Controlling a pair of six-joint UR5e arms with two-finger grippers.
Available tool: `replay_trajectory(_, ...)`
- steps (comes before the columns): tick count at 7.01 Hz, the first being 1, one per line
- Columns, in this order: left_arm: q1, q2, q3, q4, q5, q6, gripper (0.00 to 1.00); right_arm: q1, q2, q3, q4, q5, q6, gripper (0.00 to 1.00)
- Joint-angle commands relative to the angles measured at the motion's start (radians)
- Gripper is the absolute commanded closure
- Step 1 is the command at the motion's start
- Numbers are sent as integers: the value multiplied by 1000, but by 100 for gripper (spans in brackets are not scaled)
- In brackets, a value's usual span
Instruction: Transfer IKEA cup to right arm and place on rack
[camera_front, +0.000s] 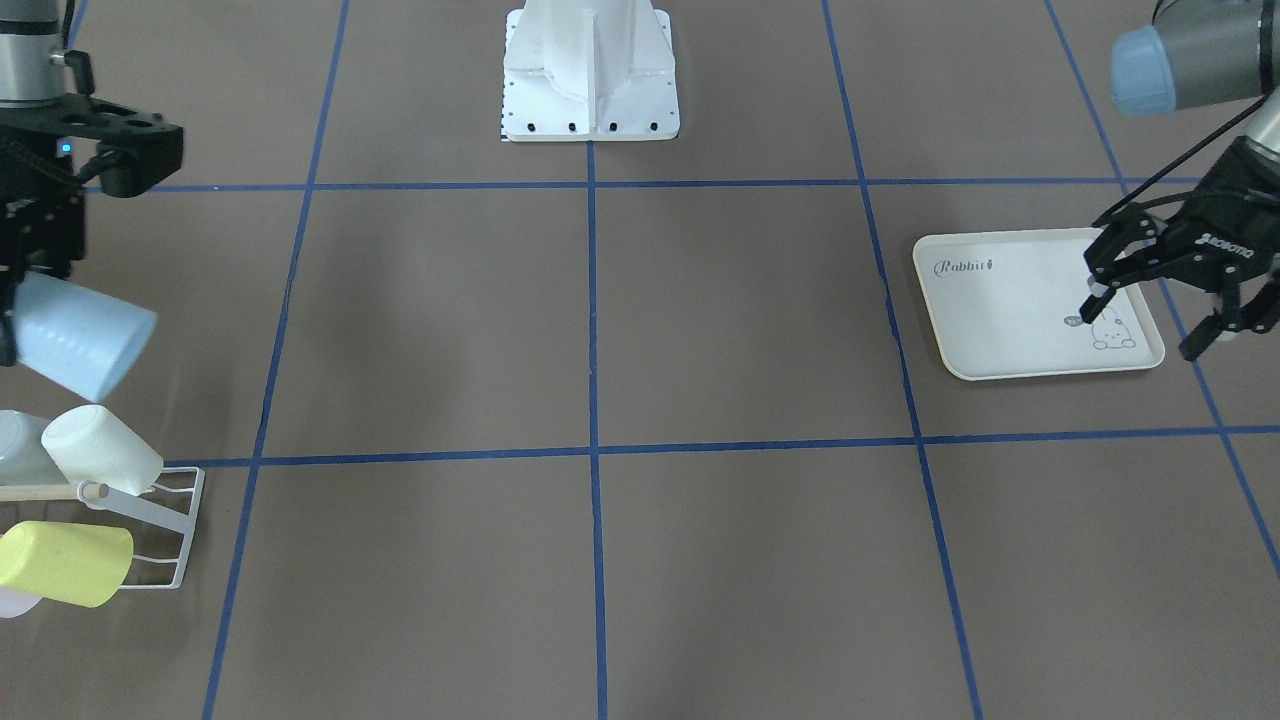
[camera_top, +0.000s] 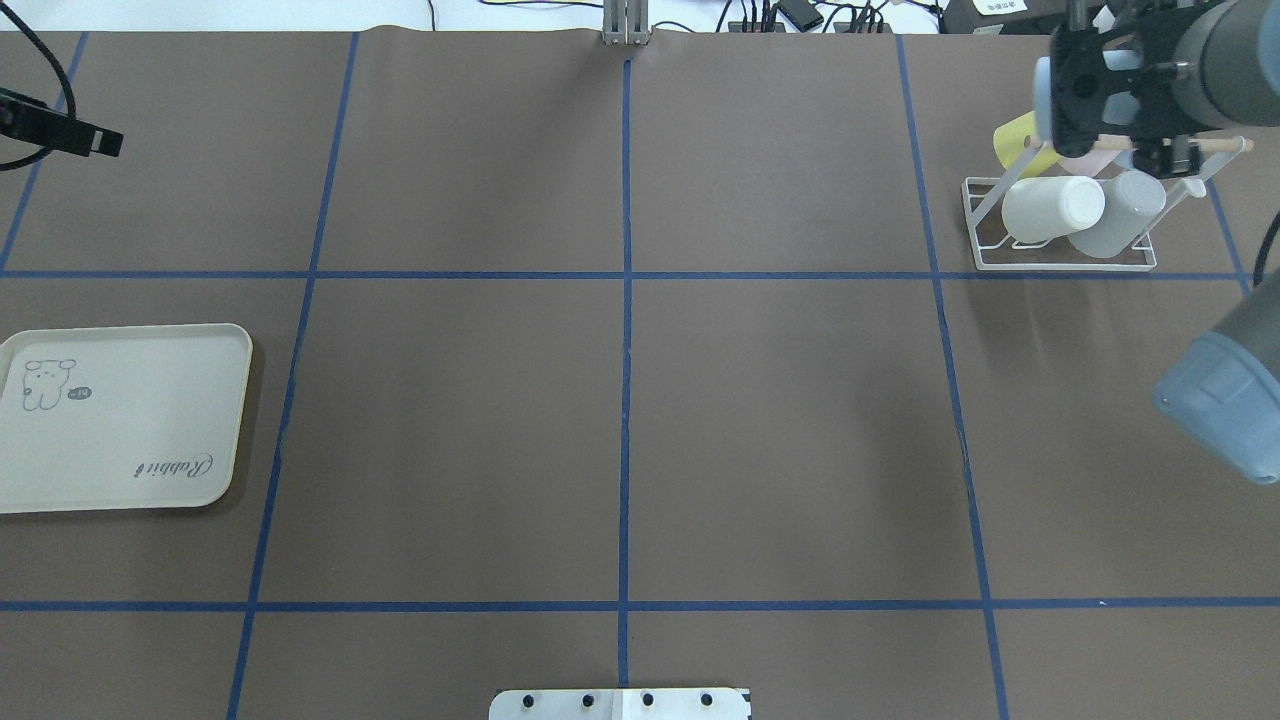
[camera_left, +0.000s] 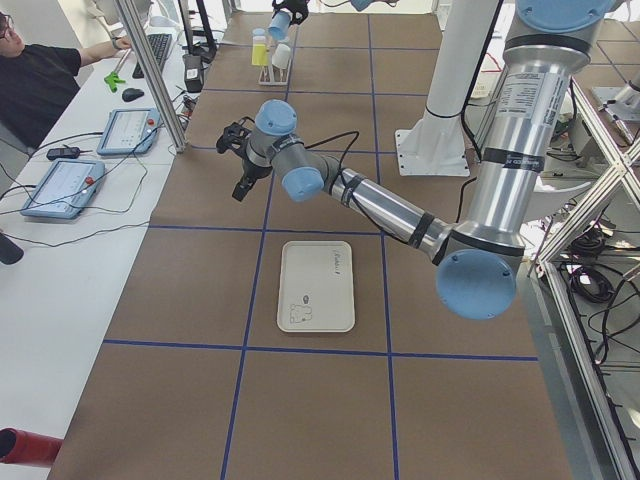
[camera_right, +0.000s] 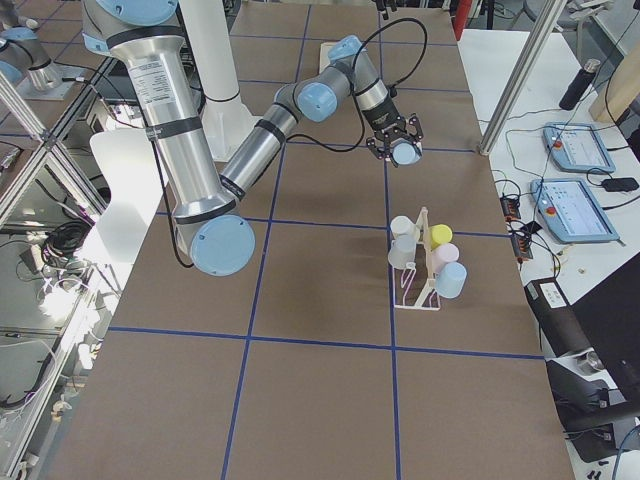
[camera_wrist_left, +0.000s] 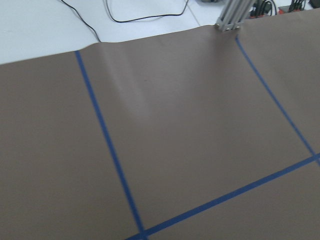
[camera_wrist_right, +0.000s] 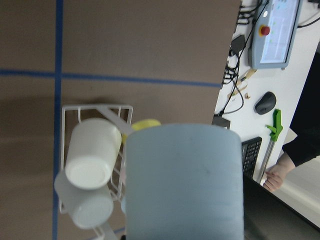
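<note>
A cream tray (camera_top: 140, 400) printed with a rabbit and the word "Rabbit" lies flat near one end of the brown table cover (camera_top: 450, 420), which blue tape lines (camera_top: 626, 400) divide into squares. At the opposite end, a white cup (camera_top: 1050, 208), a pale grey cup (camera_top: 1115, 225) and a yellow cup (camera_top: 1012, 140) sit tilted, close together. Two teach pendants (camera_left: 128, 128) lie on the white side bench (camera_left: 60, 290), with a person in a black top (camera_left: 40, 75) at it.

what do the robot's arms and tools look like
The left arm and right arm are silver-grey tubes with light blue joint caps and a thin black cable along each. The left tool is black, with two jointed fingers and white ROBOTIQ lettering. The right tool is black too, with a small blue light on its wrist mount.
</note>
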Motion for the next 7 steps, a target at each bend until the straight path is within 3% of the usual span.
replay_trajectory(1, -20, 21, -3, 1, -10, 37, 0, 39, -116, -4, -35, -212, -309, 94)
replay_trajectory(2, -20, 21, -5, 1, -12, 37, 0, 39, -181, -22, -30, -270, -337, 93)
replay_trajectory(4, -17, 21, -6, 0, -12, 34, 0, 34, -204, -129, -12, -338, -336, 93)
replay_trajectory(7, -17, 21, -6, 0, -12, 31, 0, -15, -192, -226, 57, -351, -313, 92)
